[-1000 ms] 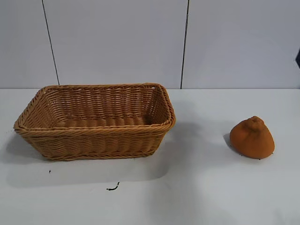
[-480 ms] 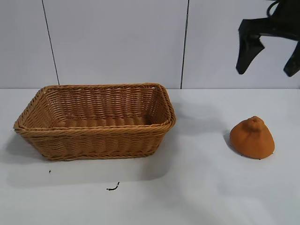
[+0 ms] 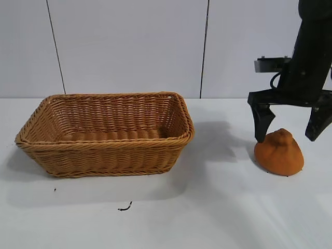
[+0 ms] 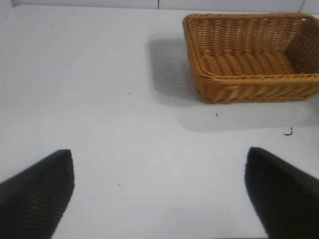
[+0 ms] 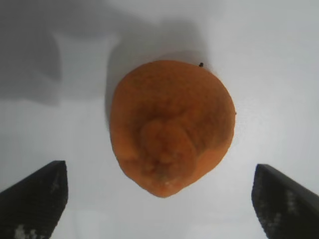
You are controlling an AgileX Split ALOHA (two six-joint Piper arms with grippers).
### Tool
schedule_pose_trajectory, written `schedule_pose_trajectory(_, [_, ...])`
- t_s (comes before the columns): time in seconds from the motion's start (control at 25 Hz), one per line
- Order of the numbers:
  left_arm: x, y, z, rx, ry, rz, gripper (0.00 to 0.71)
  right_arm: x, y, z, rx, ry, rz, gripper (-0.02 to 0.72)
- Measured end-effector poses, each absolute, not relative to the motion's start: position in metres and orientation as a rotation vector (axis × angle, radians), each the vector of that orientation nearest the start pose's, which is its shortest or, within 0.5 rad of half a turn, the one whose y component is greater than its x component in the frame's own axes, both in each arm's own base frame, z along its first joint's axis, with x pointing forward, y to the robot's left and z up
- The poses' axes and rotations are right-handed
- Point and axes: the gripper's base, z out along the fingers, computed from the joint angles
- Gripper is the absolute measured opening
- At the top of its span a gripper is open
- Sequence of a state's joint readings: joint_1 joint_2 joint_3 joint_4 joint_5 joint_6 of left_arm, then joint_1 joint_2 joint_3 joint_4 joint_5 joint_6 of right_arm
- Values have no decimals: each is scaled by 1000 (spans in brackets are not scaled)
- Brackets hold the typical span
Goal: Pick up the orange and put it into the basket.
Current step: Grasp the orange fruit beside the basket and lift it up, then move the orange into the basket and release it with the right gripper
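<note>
From outside, the right claw (image 3: 288, 129) hangs wide open over the orange (image 3: 279, 152), fingers straddling its knobby top; the fruit sits on the bench (image 3: 218, 207), well right of the basket (image 3: 106, 142). The tapered sides could squirt free if the claw closes too high.

Left wrist view: the left claw (image 4: 159, 194) is open, parked near the basket (image 4: 234, 89).

Right wrist view: the orange (image 5: 172, 127) lies centred between the spread fingers (image 5: 37, 191).

Orange (image 5: 172, 127) on white table (image 5: 279, 59), between wide-spread right claw (image 5: 159, 199) fingers (image 5: 37, 196).

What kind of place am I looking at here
Probably a robot test bench or lab: a bare white table before plain panelled walls, holding only a wicker basket and an orange beneath a black end effector.
</note>
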State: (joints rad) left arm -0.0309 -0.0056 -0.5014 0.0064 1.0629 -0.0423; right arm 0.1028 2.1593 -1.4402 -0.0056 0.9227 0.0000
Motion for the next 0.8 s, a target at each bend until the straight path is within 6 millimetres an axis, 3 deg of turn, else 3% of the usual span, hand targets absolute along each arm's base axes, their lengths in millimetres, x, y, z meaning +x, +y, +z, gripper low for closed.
schedule_pose_trajectory(0.12, [-6, 1, 277, -12, 2040, -38, 666, 404, 41, 115, -172, 3120, -14, 482])
schedule_pose_trajectory(0.24, [-6, 1, 277, -12, 2040, -38, 666, 403, 40, 118, -184, 3122, -31, 171])
schedule_pose_trajectory(0.32, [-6, 1, 277, -12, 2040, -38, 666, 403, 39, 128, -187, 3107, -37, 58])
schedule_pose_trajectory(0.48, [-6, 1, 277, -12, 2041, -38, 666, 409, 39, 157, -192, 3056, -52, 55])
schedule_pose_trajectory(0.8, [-6, 1, 277, -12, 2041, -38, 666, 431, 42, 256, -158, 2867, -15, 55])
